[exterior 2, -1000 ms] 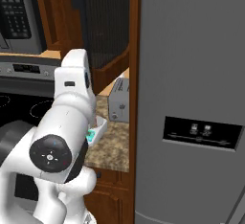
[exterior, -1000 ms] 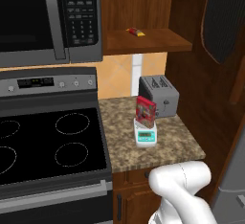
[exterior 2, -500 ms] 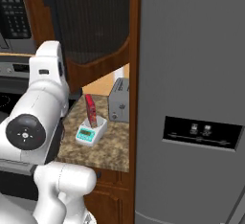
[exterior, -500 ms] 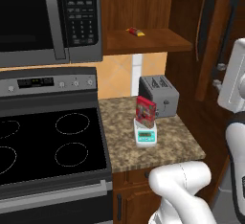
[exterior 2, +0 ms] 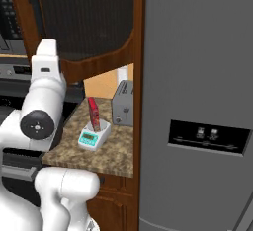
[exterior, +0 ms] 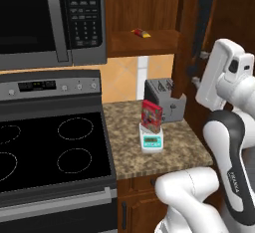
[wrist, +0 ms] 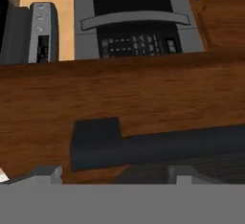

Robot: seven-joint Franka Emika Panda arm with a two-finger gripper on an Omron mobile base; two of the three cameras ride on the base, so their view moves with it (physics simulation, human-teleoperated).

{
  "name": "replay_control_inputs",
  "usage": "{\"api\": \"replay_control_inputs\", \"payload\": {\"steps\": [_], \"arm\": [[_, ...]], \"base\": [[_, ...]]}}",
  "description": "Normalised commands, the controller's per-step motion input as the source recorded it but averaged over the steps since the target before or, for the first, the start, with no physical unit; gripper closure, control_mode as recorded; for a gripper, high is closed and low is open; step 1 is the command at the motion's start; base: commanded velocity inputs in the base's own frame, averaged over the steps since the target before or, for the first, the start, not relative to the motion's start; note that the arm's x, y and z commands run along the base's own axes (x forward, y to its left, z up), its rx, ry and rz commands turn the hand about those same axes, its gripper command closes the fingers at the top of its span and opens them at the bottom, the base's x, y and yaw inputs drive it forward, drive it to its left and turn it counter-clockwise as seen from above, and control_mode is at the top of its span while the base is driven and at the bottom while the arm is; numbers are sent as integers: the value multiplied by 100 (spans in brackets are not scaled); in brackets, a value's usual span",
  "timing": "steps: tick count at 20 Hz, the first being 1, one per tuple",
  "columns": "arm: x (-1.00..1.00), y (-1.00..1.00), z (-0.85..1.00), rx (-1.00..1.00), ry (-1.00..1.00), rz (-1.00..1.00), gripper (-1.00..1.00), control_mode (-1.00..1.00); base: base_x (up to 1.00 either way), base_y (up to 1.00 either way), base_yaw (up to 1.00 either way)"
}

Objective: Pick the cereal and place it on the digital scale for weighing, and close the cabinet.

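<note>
With the cereal (exterior: 151, 118) seated on the digital scale (exterior: 151, 141), the cabinet (wrist: 143, 113) door is best pushed flat by the tool (wrist: 112, 175), as it stands open.

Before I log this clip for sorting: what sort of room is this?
A home kitchen, rendered: a black electric stove under a microwave, a grey toaster on a granite counter, and a refrigerator alongside.

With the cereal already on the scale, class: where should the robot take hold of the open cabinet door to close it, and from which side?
Probably the dark bar handle on the cabinet door. In the hand view it lies crosswise just ahead of the fingers, standing proud of the wood, so the gripper must turn before they can straddle it coming straight at the door's face. The door hangs swung open above the cereal on the digital scale.
</note>
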Motion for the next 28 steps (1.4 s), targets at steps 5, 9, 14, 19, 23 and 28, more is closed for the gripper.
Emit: {"api": "replay_control_inputs", "payload": {"steps": [5,9,14,19,23,28], "arm": [[96,4,-17,6,-4,5,-100,-100],[100,4,-6,5,0,5,-100,-100],[93,8,0,3,0,4,-100,-100],[86,18,-1,0,0,1,-100,-100],[58,12,0,-2,0,-2,-100,-100],[75,8,0,-7,-2,-14,-100,-100]], "base": [[0,0,0],[0,0,0],[0,0,0],[0,0,0],[0,0,0],[0,0,0]]}}
